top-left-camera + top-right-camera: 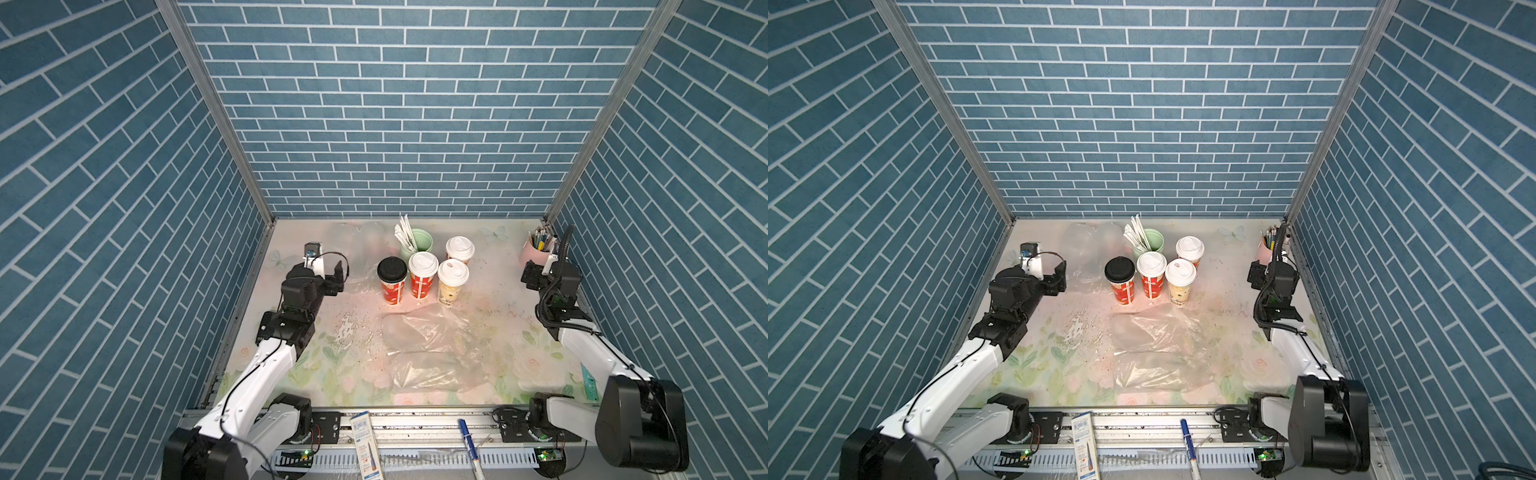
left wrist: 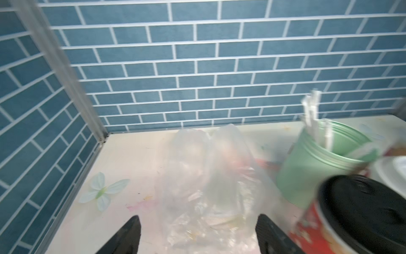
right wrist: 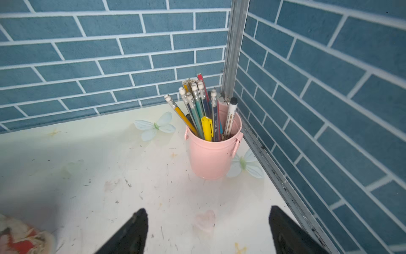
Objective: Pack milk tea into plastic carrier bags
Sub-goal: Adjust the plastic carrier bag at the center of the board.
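Well apart at table (image 1: 498, 299) edges, left end effector (image 1: 336, 279) wide, right end effector (image 1: 530, 275) wide

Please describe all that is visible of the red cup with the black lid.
The red cup with the black lid is a tall paper cup, red with pale print low on its wall, closed by a black plastic lid. It stands upright on the table, at the left end of the cup group, close beside the white-lidded red cup; whether they touch is unclear. Nothing holds it.

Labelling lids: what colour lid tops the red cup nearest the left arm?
Black lid, clearest in a top view.
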Controlling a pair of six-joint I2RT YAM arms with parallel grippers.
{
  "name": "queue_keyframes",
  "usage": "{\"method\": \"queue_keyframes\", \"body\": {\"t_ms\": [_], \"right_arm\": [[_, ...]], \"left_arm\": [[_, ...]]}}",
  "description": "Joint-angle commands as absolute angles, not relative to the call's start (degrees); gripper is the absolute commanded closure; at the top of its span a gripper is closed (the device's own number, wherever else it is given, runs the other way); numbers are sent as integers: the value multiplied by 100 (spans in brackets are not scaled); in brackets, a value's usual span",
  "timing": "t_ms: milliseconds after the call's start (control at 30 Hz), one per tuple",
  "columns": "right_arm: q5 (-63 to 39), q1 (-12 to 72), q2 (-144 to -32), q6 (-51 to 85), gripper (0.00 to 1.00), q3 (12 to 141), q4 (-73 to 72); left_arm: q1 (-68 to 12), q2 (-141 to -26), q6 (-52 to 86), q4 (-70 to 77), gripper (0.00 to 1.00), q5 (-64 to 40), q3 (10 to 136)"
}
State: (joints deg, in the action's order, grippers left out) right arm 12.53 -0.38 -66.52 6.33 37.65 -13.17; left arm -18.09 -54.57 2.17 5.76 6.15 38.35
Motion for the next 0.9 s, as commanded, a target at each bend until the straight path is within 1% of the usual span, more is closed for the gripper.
{"method": "queue_keyframes", "body": {"t_ms": [0, 167, 267, 333, 433, 533, 733, 867], "right_arm": [[1011, -18, -6446, 969, 5, 4238, 840], [949, -18, -6389, 1420, 2, 4861, 2311], [1029, -18, -6425, 1609, 1, 5189, 2961], [1084, -18, -6417, 1735, 1, 5343, 3246], [1155, -18, -6369, 1924, 1, 5511, 3524], [1228, -27, -6273, 2100, 1, 5591, 3668], [1139, -35, -6065, 2366, 1, 5555, 3726], [1118, -35, -5832, 2493, 1, 5455, 3710]], "left_arm": [[-2704, -5418, 340, -930, 17, 1099, 4599], [-4188, -6181, 744, -2366, 17, 1106, 5801], [-4903, -6939, 1097, -3288, 21, 1127, 6564], [-5215, -7481, 1422, -3745, 22, 1089, 7006], [-5445, -8205, 1988, -3995, 26, 499, 7419], [-5746, -8778, 2297, -3865, 26, 35, 7690], [-6159, -10085, 2437, -4255, 26, -481, 8779], [-6268, -10991, 2443, -4679, 26, -814, 9506]]}}
